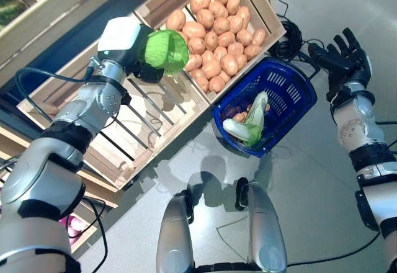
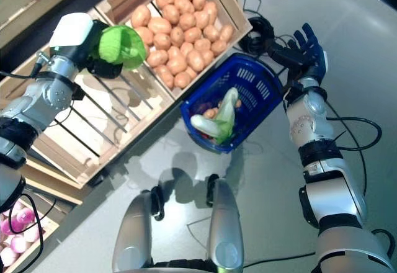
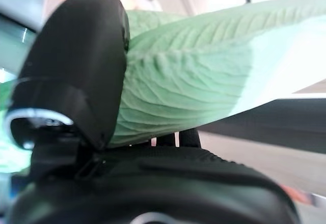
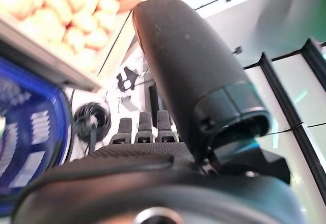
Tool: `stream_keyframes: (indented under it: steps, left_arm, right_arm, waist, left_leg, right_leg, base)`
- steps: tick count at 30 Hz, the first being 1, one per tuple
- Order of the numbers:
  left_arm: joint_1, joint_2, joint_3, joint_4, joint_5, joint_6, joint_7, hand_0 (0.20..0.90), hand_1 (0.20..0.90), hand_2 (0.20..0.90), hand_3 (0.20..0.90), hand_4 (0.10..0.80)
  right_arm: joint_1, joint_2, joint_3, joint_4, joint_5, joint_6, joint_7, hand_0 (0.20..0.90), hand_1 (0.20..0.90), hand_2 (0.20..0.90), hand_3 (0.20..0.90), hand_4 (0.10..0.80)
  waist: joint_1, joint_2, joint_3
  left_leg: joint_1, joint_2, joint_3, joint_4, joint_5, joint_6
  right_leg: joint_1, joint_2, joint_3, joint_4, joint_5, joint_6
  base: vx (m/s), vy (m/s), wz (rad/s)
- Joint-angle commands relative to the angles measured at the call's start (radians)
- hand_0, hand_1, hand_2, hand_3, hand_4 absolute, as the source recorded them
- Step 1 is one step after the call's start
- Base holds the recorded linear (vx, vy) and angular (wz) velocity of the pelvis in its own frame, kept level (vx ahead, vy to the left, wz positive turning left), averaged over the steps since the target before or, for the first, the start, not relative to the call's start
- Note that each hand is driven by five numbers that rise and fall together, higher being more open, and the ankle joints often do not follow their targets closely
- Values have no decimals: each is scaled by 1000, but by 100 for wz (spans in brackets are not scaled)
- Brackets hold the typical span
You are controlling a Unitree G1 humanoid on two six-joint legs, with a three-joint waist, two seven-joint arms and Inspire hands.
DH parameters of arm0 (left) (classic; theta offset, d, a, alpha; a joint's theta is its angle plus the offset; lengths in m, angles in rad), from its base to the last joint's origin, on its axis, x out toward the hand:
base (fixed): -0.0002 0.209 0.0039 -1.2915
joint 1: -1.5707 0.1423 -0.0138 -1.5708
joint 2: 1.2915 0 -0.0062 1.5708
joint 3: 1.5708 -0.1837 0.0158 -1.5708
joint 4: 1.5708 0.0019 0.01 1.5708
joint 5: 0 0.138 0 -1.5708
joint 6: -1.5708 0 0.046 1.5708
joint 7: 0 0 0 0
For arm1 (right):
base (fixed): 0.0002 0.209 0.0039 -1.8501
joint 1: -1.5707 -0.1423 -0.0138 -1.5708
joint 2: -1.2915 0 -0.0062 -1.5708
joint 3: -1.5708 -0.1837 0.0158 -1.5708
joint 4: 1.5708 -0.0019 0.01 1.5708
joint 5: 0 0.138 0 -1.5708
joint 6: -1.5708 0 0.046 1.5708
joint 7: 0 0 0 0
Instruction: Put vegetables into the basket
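Observation:
My left hand [image 1: 146,68] is shut on a green cabbage [image 1: 166,51], held above the slatted wooden crate [image 1: 149,121] beside the potato crate. The left wrist view shows my thumb [image 3: 81,66] pressed on the veined cabbage leaf [image 3: 188,86]. The blue basket [image 1: 291,87] stands on the floor to the right of the crates and holds a pale green leafy vegetable [image 1: 251,119] and some potatoes. My right hand [image 2: 305,53] hangs open, fingers straight, beyond the basket's far right rim, holding nothing.
A wooden crate full of potatoes [image 1: 218,34] sits between the cabbage and the basket. A lower shelf at the left holds pink-purple onions [image 2: 15,232]. Grey floor lies around the basket.

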Motion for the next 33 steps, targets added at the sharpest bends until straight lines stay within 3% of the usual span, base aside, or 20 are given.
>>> stream_keyframes:
  steps: [1, 4, 5, 7, 12, 20, 23, 33]
  left_arm:
    - [64, -27, 137, -80, -144, -88, 14, 300, 300, 300, 300, 400]
    - [170, -74, 207, -153, -243, -90, -47, 300, 300, 300, 300, 400]
    - [230, -112, 251, -203, -336, -85, -100, 300, 300, 300, 300, 400]
    - [262, -141, 279, -225, -383, -85, -126, 300, 300, 300, 300, 400]
    - [374, -284, 389, -347, -642, -59, -221, 300, 300, 300, 300, 400]
    - [411, -401, 401, -439, -802, -32, -300, 300, 300, 300, 300, 400]
    - [410, -430, 396, -467, -879, -19, -340, 300, 300, 300, 300, 400]
    - [449, -478, 371, -502, -914, 21, -391, 300, 300, 300, 300, 400]
  right_arm:
    - [69, 28, -55, -81, -93, -83, 8, 900, 900, 900, 900, 800]
    - [136, 73, -49, -147, -147, -46, 50, 900, 900, 900, 900, 800]
    - [172, 100, -39, -192, -163, -29, 145, 900, 900, 900, 900, 800]
    - [198, 113, -33, -216, -205, -6, 177, 900, 900, 900, 900, 800]
    - [260, 132, 37, -316, -340, 97, 344, 900, 900, 900, 900, 800]
    - [277, 143, 90, -403, -325, 210, 483, 900, 900, 900, 900, 800]
    - [277, 147, 106, -415, -304, 255, 510, 900, 900, 900, 900, 800]
    - [296, 175, 116, -427, -249, 306, 553, 900, 900, 900, 900, 800]
  waist:
    - [20, 19, -167]
    - [28, 16, -229]
    - [34, 16, -272]
    - [37, 16, -299]
    - [43, 14, -373]
    - [46, 7, -405]
    - [45, 0, -408]
    - [40, -11, -408]
  left_leg:
    - [72, 7, 3, -108, 75, 5]
    - [189, 0, 18, -234, 117, 3]
    - [256, -10, 19, -321, 149, 2]
    - [300, -14, 21, -376, 164, 0]
    - [436, -22, 12, -597, 246, -13]
    - [500, -16, 8, -775, 308, -26]
    - [491, -20, -2, -775, 304, -28]
    - [515, -17, 6, -775, 289, -19]
  right_leg:
    - [215, -20, -29, -170, 35, -4]
    - [332, -7, -53, -292, 61, 2]
    - [402, 6, -64, -381, 86, 8]
    - [448, 14, -72, -435, 98, 14]
    - [580, 43, -89, -634, 177, 40]
    - [643, 64, -115, -775, 241, 61]
    - [651, 73, -120, -806, 256, 60]
    - [659, 85, -96, -815, 258, 53]
  base:
    - [161, -36, 7]
    - [185, -45, 10]
    - [215, -55, 12]
    - [215, -62, 10]
    - [121, -57, 14]
    - [8, -51, 3]
    - [-46, -54, 7]
    - [-1, -6, 2]
